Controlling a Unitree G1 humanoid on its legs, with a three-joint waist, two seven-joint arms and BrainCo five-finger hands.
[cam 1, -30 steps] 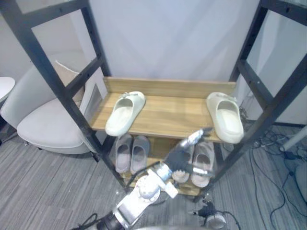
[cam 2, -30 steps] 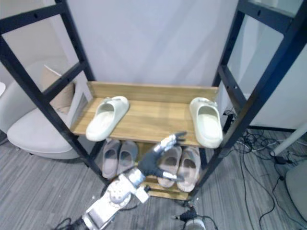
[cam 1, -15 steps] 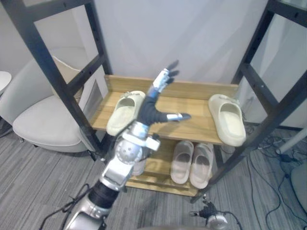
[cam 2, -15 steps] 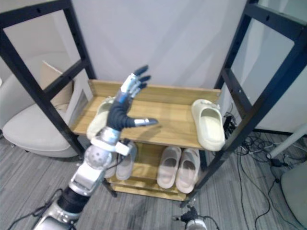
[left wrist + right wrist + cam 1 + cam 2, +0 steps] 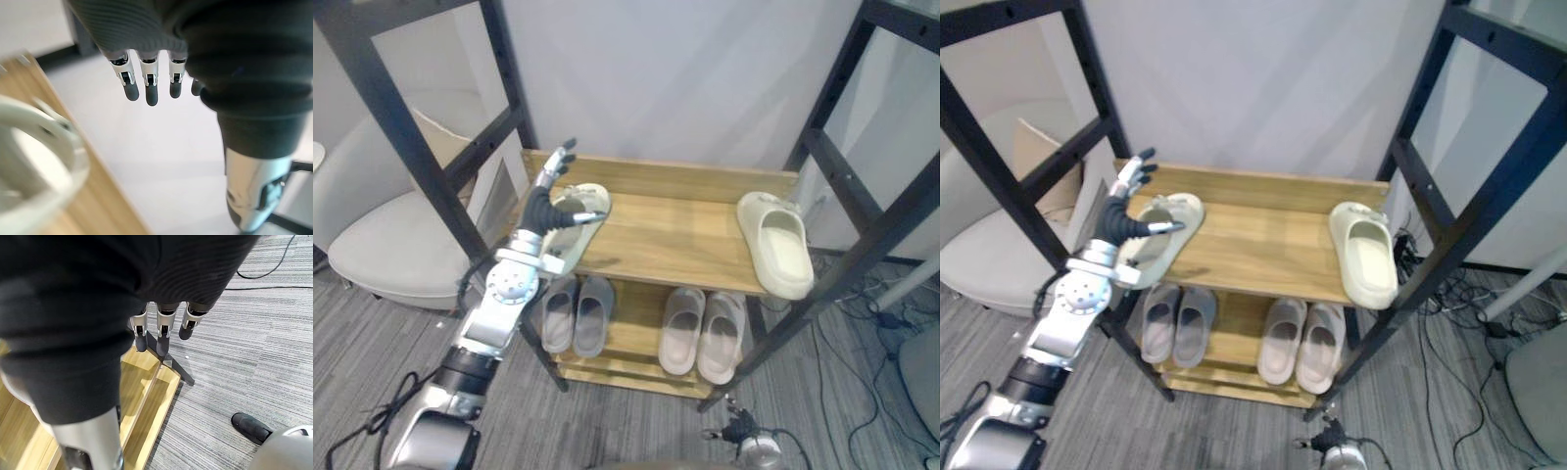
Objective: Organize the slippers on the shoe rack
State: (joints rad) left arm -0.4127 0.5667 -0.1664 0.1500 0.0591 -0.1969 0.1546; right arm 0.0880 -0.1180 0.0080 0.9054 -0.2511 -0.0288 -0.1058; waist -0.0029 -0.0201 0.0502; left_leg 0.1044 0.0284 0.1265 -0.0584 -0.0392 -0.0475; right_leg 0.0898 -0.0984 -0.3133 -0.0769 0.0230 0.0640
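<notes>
Two cream slippers lie far apart on the rack's upper wooden shelf (image 5: 666,235). One slipper (image 5: 574,245) is at the left end and lies at an angle; the other slipper (image 5: 773,245) is at the right end, its heel over the front edge. My left hand (image 5: 540,209) is open with fingers spread, over the left slipper's strap end, thumb reaching across it. In the left wrist view the fingers (image 5: 146,88) are straight, past the slipper's strap (image 5: 34,161); contact cannot be told. My right hand (image 5: 164,328) hangs open over the floor beside the rack's low shelf (image 5: 142,396).
Two pairs of grey slippers (image 5: 576,313) (image 5: 705,333) stand on the lower shelf. Black metal posts (image 5: 411,147) (image 5: 862,225) frame the rack on both sides. A white armchair (image 5: 382,255) stands at the left. Cables (image 5: 891,304) lie on the grey floor at the right.
My left hand rose from below the shelf's front edge to over its middle, then moved left to the left slipper. Both slippers lie where they were.
</notes>
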